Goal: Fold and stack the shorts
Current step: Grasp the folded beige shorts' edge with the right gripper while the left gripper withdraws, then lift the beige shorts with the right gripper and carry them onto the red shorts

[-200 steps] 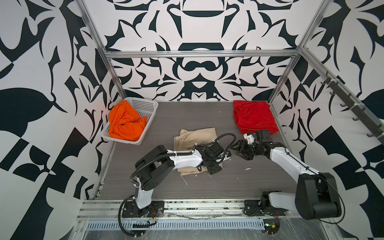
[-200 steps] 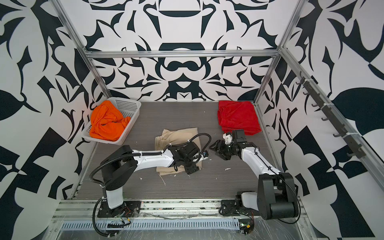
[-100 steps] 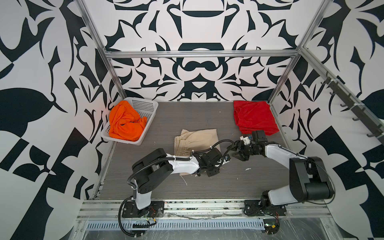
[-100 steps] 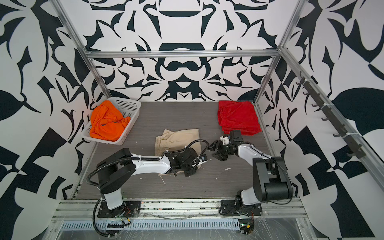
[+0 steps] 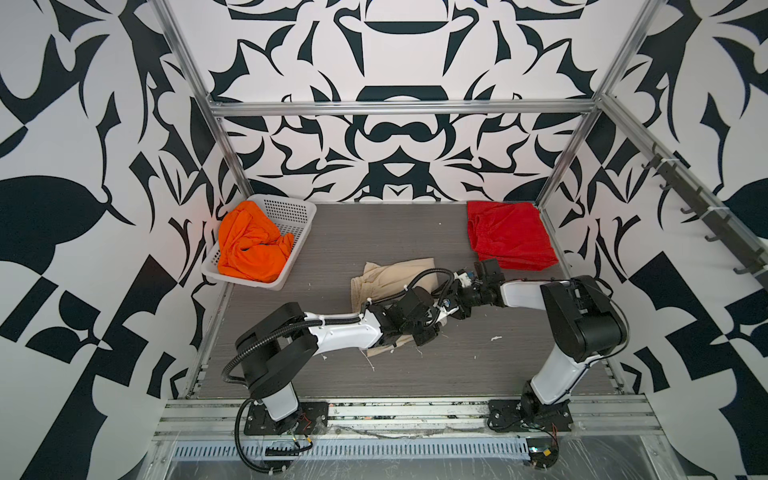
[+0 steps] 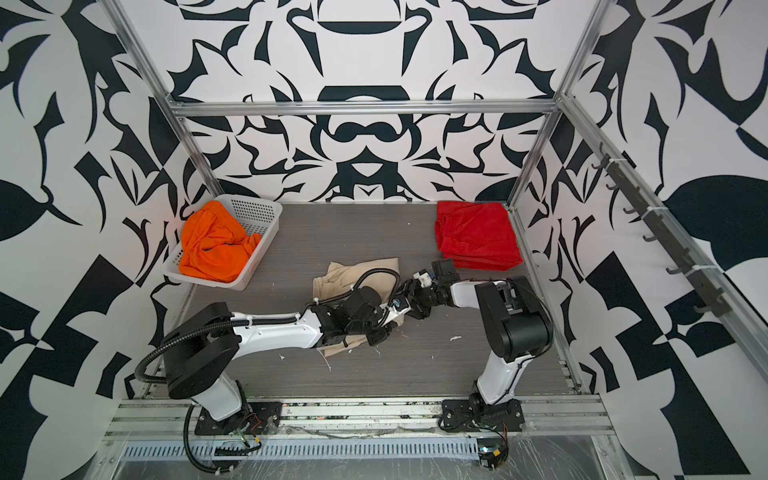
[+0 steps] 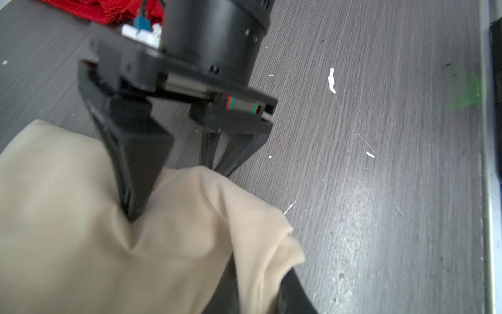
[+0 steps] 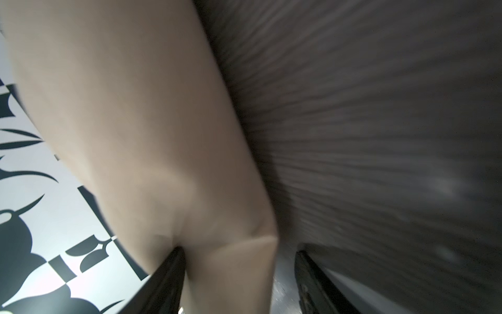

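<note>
The beige shorts (image 5: 395, 270) (image 6: 357, 270) lie crumpled at the table's middle. My left gripper (image 5: 426, 334) (image 6: 376, 336) is at their near right corner. In the left wrist view the left gripper (image 7: 260, 293) is shut on a raised fold of the beige shorts (image 7: 81, 231). My right gripper (image 5: 446, 309) (image 7: 176, 194) stands open right beside it. One of its fingers presses down on the cloth and the other is on the table past the edge. The right wrist view shows the right gripper (image 8: 236, 285) with the beige shorts (image 8: 135, 108) between its fingers.
Folded red shorts (image 5: 509, 235) (image 6: 478, 232) lie at the back right corner. Orange shorts (image 5: 249, 245) (image 6: 212, 245) are bunched in a white basket (image 5: 291, 212) (image 6: 253, 212) at the back left. White scraps dot the table (image 7: 380, 190).
My left gripper has closed on the beige shorts' corner. The right gripper has moved left and down onto the same corner, its jaws still apart.
</note>
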Controlling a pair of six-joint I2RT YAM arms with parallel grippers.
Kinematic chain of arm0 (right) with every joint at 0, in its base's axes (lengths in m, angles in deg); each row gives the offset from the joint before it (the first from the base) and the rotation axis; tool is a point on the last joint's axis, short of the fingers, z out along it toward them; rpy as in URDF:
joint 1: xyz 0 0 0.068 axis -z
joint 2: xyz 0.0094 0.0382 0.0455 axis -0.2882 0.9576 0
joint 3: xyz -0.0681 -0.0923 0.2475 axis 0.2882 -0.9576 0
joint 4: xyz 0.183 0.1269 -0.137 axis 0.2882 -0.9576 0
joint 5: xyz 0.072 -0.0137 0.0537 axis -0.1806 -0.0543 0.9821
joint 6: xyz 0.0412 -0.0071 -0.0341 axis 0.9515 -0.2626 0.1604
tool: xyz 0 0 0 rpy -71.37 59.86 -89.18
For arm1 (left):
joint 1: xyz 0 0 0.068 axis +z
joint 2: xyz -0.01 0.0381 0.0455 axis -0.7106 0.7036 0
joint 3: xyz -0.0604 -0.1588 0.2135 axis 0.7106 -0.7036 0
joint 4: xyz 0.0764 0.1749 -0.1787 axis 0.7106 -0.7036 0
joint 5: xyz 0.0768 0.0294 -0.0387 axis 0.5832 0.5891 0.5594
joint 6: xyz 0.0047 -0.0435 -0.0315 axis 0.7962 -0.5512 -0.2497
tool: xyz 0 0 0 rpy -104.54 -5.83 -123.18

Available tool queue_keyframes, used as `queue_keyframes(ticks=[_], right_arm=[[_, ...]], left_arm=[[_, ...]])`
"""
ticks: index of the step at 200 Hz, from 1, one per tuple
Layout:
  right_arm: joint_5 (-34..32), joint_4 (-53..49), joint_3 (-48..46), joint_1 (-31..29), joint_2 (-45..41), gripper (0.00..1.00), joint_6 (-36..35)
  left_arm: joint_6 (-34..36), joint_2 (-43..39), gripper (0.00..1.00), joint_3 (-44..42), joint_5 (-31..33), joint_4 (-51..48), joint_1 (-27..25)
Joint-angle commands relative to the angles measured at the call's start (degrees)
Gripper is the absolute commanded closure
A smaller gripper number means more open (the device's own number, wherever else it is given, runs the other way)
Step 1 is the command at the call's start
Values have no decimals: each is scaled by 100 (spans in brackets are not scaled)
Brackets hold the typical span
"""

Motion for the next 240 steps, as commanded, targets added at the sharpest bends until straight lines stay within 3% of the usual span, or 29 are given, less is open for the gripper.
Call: queue_keyframes(ticks=[1,25,43,73,99,111,140,162,191,240], right_arm=[[246,799,168,-137,187,33,412],[378,1149,219,-258,388,37,543],[472,1349,265,-306,441,46,595],[567,1738,296,-329,376,76,700],[484,1366,388,-329,168,93,343],[407,1098,427,-329,79,100,171],[-61,-144,680,-329,-244,100,-767],[-772,-1707,1193,-332,-521,100,-1972],[-1540,-3091,1955,-313,-645,100,-3014],[-2750,-4461,3303,-206,-308,100,-3994]], left_arm=[[-59,-50,80,-96,-334,185,0],[-48,-44,80,-87,-363,169,-3],[-15,-39,80,-70,-324,117,-5],[-67,-70,78,-50,-149,31,-5],[-108,-132,75,-102,-10,4,1],[-138,-132,69,-125,32,5,-1],[-400,-268,36,-100,351,-137,14],[-759,-621,23,-265,523,-108,99],[-1283,-1299,19,-753,931,119,330],[-1957,-2305,17,-1465,1449,172,904]])
